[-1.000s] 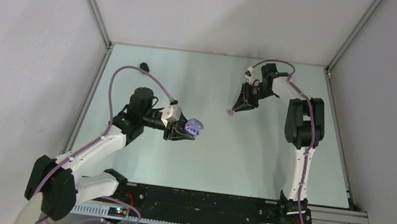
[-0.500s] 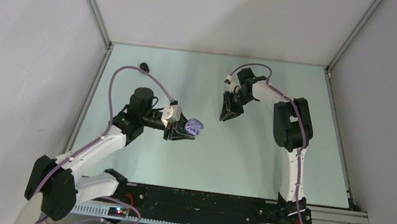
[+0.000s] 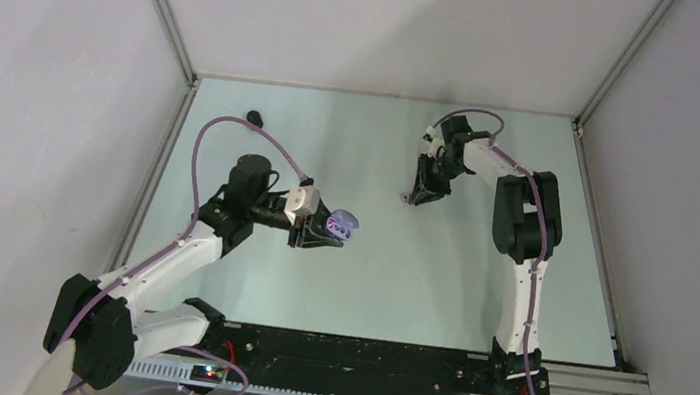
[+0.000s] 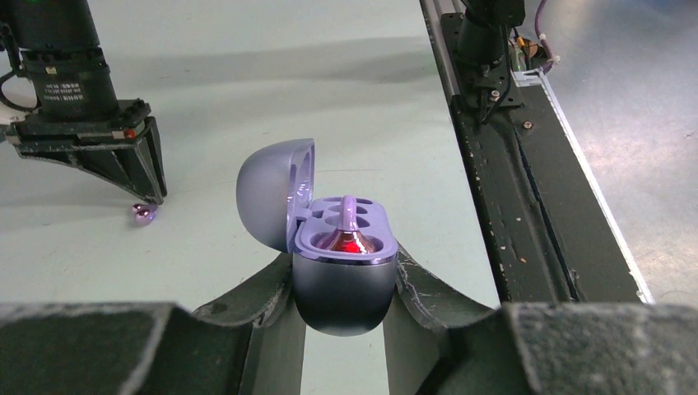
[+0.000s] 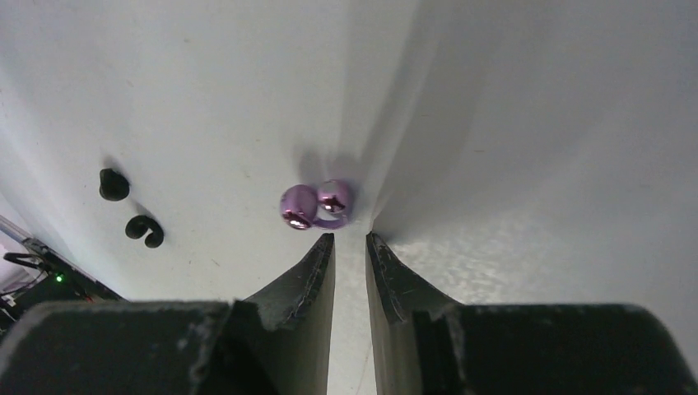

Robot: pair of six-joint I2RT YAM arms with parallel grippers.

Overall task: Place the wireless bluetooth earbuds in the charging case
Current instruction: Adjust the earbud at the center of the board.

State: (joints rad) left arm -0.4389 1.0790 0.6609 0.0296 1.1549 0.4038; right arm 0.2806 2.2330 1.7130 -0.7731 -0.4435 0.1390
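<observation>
Purple earbud (image 5: 317,205) sits just beyond the right gripper (image 5: 350,247), its jaws narrow and empty; I'd widen them, then straddle it squarely. Left gripper (image 4: 344,267) clamps the open charging case (image 4: 346,292).

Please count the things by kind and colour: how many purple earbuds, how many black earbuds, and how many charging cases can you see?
Purple earbuds: 2 (one lying loose, one seated in the case)
Black earbuds: 2
Charging case: 1 (lid open)
Total: 5
</observation>
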